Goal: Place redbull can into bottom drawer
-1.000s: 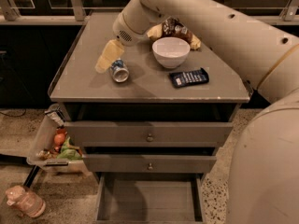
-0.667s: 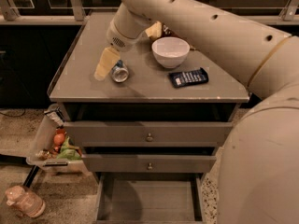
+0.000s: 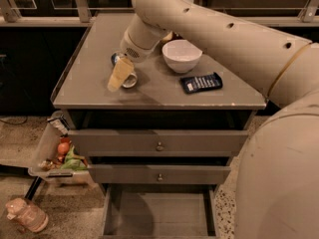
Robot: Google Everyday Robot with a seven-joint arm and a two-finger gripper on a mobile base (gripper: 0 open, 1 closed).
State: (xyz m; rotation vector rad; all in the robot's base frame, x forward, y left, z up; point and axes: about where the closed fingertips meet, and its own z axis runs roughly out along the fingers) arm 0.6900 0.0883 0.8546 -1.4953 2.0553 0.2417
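Observation:
The redbull can (image 3: pixel 131 79) lies on its side on the grey cabinet top (image 3: pixel 89 83), left of the white bowl, with its silver end facing front. My gripper (image 3: pixel 121 75) reaches down from the big cream arm and sits right over the can, covering most of its body. The bottom drawer (image 3: pixel 159 215) is pulled open at the base of the cabinet, and its flat grey inside is bare.
A white bowl (image 3: pixel 182 55) and a dark blue flat packet (image 3: pixel 201 82) lie on the top to the right of the can. The two upper drawers (image 3: pixel 159 146) are slightly open. A bin of items (image 3: pixel 57 156) hangs at the cabinet's left. A bottle (image 3: pixel 27 215) lies on the floor.
My gripper has come down lower over the can. The can has stayed on the cabinet top.

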